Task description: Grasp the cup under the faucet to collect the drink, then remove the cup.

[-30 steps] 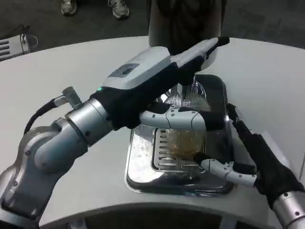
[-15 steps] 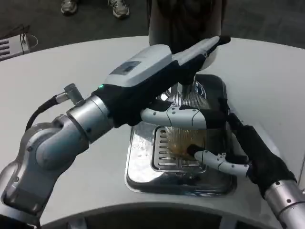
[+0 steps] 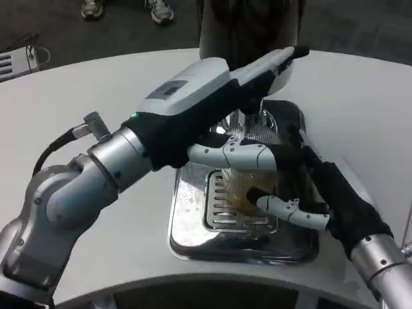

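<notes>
Cup with amber drink stands on the chrome drip tray under the faucet, right hand open beside it, left hand overhead hiding the dispenser; left grip indeterminate.

The tray under the fingers is looking like polished metal, shining as a mirror, with a slotted grille just below the fingertips. The cup beside the fingers is showing clear ribbed plastic or glass, with amber drink inside. The left hand is wearing a smooth white shell with a slight gloss, and its forearm is showing brushed silver metal. The right hand is showing matt black covering behind white glossy fingers. The table is looking matt white and smooth.
</notes>
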Motion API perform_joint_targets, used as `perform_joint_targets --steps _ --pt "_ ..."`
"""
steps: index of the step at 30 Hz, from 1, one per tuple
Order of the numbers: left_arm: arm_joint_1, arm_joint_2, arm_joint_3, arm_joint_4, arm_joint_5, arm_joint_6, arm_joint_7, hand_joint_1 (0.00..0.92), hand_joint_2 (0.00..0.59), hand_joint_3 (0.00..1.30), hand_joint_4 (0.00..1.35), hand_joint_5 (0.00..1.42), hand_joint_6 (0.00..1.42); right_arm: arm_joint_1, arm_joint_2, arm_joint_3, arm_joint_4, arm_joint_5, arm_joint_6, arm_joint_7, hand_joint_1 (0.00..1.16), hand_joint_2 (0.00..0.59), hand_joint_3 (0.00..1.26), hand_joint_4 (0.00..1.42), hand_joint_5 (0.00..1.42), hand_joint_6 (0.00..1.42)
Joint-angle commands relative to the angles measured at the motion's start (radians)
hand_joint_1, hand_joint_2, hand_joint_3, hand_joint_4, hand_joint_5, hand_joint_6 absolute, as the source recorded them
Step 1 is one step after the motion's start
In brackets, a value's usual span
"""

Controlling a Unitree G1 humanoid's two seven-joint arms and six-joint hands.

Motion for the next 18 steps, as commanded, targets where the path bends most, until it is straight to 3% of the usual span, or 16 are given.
perform_joint_targets --steps 1,11,18 --pt "0.046 -0.022 0.046 -0.006 -0.014 -0.028 0.063 0.0 0.018 0.04 0.0 0.09 0.16 -0.004 -0.004 0.008 0.009 0.016 -0.01 0.004 0.73 0.211 0.0 0.0 0.0 0.0" --pt "0.114 -0.057 0.128 -0.034 -0.043 -0.105 0.149 0.0 0.044 0.16 0.1 0.22 0.27 0.006 -0.007 0.018 -0.008 0.024 -0.006 0.005 0.73 0.212 0.0 0.0 0.0 0.0" --pt "0.193 -0.05 0.185 -0.058 -0.08 -0.17 0.181 0.0 0.062 0.22 0.18 0.3 0.34 0.011 -0.006 0.024 -0.015 0.026 0.0 0.006 0.73 0.212 0.0 0.0 0.0 0.0"
